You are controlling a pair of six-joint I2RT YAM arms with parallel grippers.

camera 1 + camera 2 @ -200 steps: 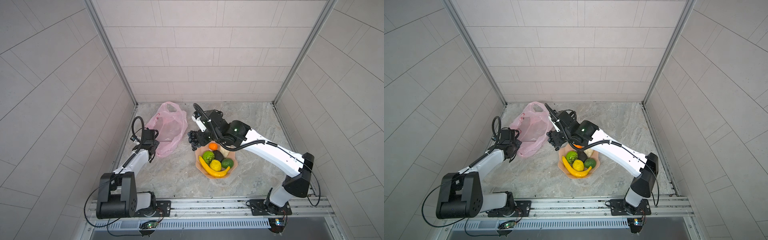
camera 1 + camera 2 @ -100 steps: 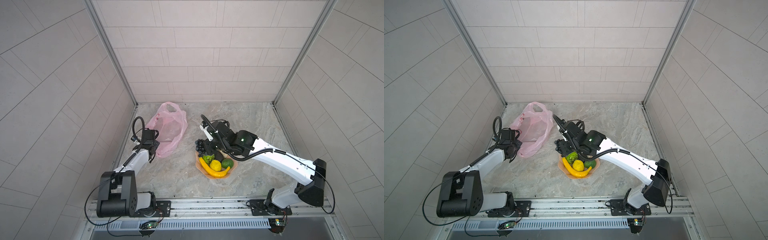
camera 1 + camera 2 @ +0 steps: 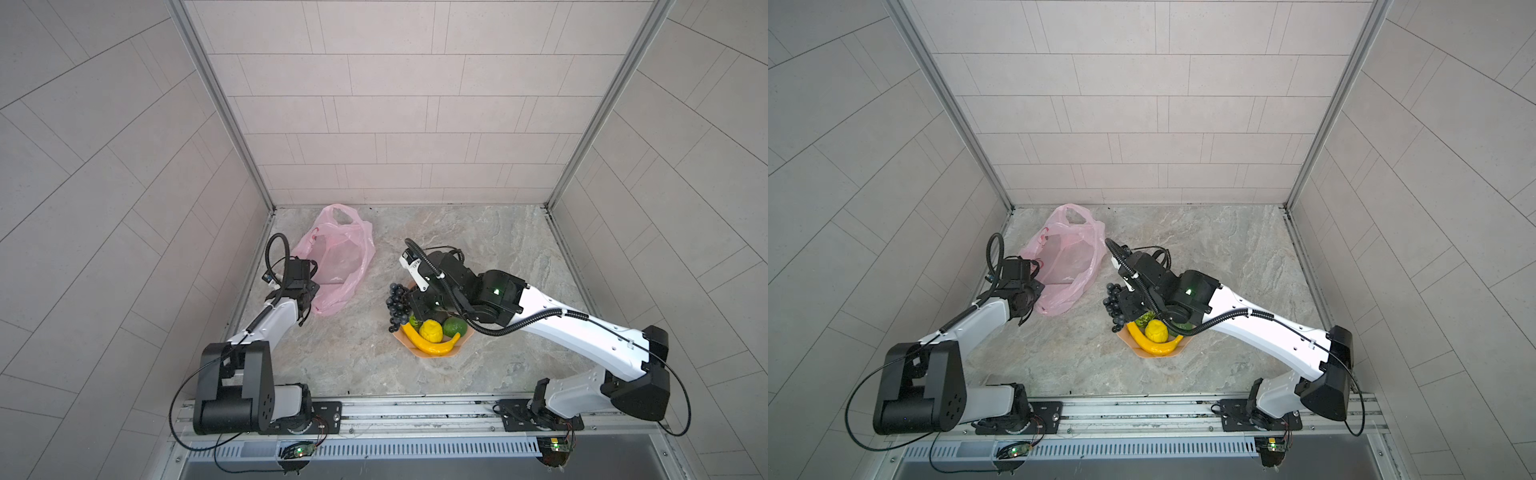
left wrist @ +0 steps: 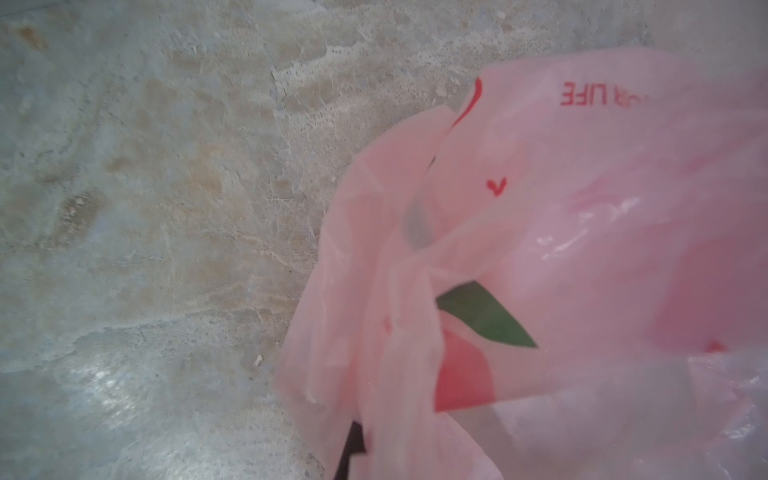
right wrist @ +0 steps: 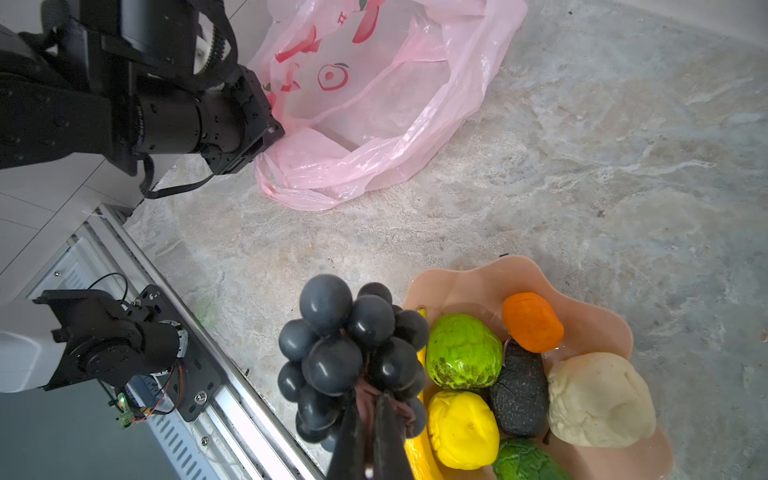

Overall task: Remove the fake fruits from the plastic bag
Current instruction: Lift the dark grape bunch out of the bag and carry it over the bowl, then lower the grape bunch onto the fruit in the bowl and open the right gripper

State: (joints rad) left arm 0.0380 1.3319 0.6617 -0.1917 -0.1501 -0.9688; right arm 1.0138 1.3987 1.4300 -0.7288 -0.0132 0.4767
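Your right claw [image 5: 368, 419] is clamped tight on the stem of the grape bunch [image 5: 345, 353], and the bunch dangles long-ways just off the rim of the dish [image 5: 465, 278]. In a top view the dish's middle lies at about four o'clock from the grapes, so that's your short carry, and the right arm is the nearer one. The banana [image 3: 430, 347] and the rest already sit inside. At ten o'clock from the dish, your left claw [image 5: 266, 143] pinches the plastic bag [image 3: 336, 266], which looks emptied.
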